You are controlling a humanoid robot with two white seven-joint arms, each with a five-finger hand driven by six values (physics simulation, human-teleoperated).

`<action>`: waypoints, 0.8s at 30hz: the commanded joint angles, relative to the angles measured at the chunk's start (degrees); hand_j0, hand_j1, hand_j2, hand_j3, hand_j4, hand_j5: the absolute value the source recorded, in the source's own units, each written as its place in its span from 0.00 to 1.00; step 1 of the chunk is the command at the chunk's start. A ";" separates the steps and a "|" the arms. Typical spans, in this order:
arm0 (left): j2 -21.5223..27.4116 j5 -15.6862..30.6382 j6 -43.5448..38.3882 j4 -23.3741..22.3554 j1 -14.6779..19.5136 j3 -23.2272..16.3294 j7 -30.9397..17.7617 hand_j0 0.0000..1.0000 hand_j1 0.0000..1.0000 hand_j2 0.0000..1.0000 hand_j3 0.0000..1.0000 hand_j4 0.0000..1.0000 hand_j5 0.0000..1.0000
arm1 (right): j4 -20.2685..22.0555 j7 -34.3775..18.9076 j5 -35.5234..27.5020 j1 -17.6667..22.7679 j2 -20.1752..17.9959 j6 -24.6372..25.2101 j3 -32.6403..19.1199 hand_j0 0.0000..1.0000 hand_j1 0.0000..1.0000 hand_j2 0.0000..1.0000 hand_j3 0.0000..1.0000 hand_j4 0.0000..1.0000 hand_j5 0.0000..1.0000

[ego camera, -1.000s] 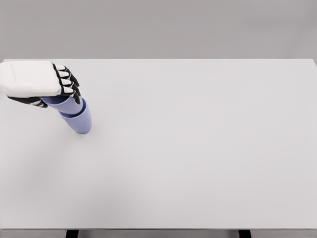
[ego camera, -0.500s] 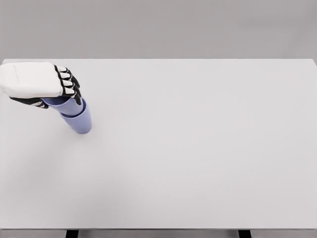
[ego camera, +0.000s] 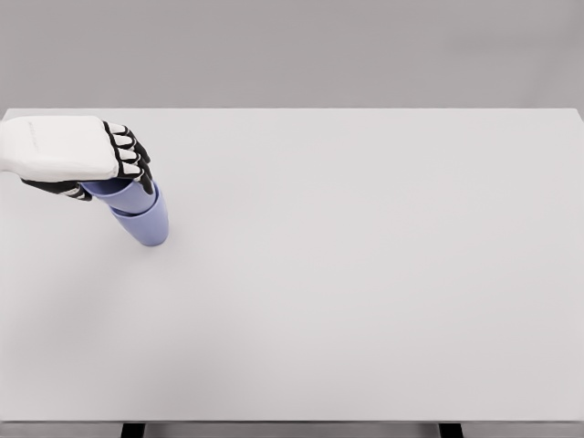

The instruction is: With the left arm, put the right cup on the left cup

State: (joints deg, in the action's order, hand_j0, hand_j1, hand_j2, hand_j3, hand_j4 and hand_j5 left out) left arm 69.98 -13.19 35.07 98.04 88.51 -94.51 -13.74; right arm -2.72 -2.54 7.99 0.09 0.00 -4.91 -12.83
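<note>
At the upper left of the frame the left hand [ego camera: 78,151] sits over two stacked lavender cups, its dark-tipped fingers [ego camera: 130,157] curled around the upper cup [ego camera: 128,193], which is nested into the lower cup [ego camera: 146,224] standing on the white table [ego camera: 365,274]. Compared with the views of a second and half a second ago, very little has changed: the hand has drifted only slightly down and to the right, and the two cups keep the same place and the same lean toward the lower right. The upper cup's rim is partly hidden under the palm, so how deep it is seated cannot be told exactly, but it appears to rest inside the lower one. That near stillness suggests the placing itself is essentially done, with the hand's grip not yet released. What likely remains is to open the fingers and lift away without tipping the stack. The right arm does not show anywhere in the frame.
</note>
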 commanded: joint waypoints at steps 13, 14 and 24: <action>-0.02 -0.35 -0.07 -0.04 0.00 0.20 0.20 0.84 0.84 0.84 0.84 0.84 0.84 | 0.00 -0.01 0.00 0.00 0.00 -0.01 0.00 1.00 1.00 1.00 1.00 1.00 1.00; -0.02 -0.35 -0.07 -0.04 0.00 0.12 0.20 0.85 0.85 0.85 0.85 0.85 0.85 | 0.00 -0.01 0.00 0.00 0.00 -0.01 0.00 1.00 1.00 1.00 1.00 1.00 1.00; -0.02 -0.35 -0.07 -0.04 0.00 0.20 0.20 0.90 0.90 0.90 0.90 0.90 0.90 | 0.00 -0.01 0.00 0.00 0.00 -0.01 0.00 1.00 1.00 1.00 1.00 1.00 1.00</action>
State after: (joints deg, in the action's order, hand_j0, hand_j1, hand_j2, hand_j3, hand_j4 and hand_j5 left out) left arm 69.97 -13.82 35.06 98.01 88.50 -94.42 -13.56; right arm -2.72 -2.54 8.00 0.09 0.00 -4.92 -12.83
